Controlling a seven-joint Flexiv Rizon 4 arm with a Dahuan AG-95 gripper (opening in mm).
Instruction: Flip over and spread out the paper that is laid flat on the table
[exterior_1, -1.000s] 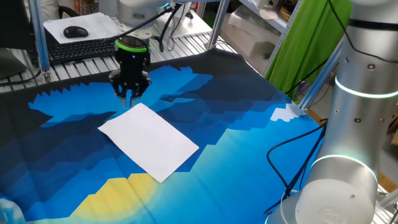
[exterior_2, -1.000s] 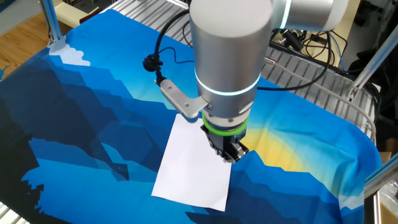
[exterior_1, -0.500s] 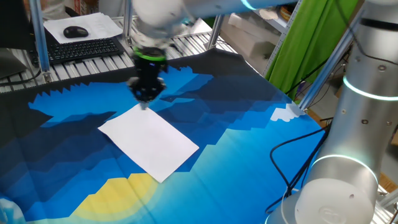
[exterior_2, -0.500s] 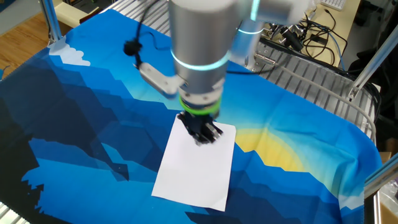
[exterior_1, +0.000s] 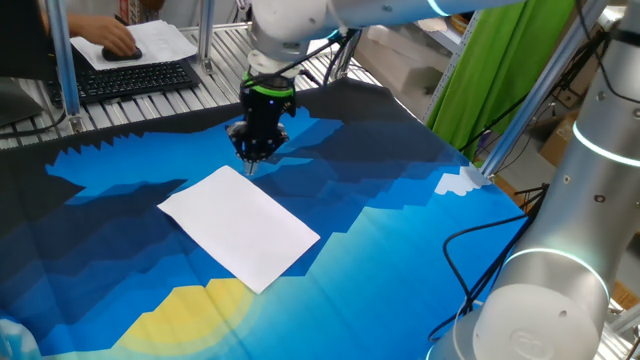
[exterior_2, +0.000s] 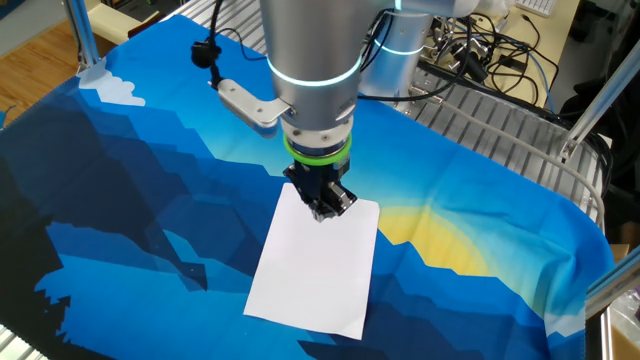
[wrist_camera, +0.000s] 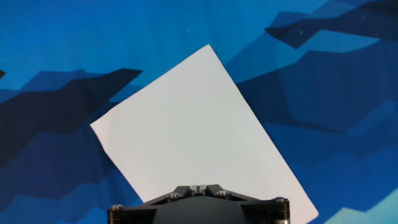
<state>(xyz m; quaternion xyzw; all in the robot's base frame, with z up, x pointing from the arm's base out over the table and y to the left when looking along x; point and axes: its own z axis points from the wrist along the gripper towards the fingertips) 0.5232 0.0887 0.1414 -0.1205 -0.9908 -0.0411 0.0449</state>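
Note:
The white paper (exterior_1: 240, 225) lies flat on the blue printed table cloth (exterior_1: 400, 230). It also shows in the other fixed view (exterior_2: 315, 265) and fills the middle of the hand view (wrist_camera: 193, 130). My gripper (exterior_1: 251, 164) points straight down over the paper's middle, well above it and holding nothing. In the other fixed view the gripper (exterior_2: 325, 211) appears near the sheet's top edge. In the hand view the fingertips (wrist_camera: 199, 186) sit pressed together, so the jaws are shut and empty.
A slatted metal desk (exterior_1: 150, 95) behind the cloth carries a black keyboard (exterior_1: 135, 78) and a sheet with a mouse (exterior_1: 125, 50) under a person's hand. The robot's grey base (exterior_1: 560, 270) and a black cable (exterior_1: 470, 270) stand at the right. Cables (exterior_2: 480, 60) lie beyond the cloth.
My gripper has moved rightward to over the paper's middle. The paper has not moved. A person's hand has come onto the mouse.

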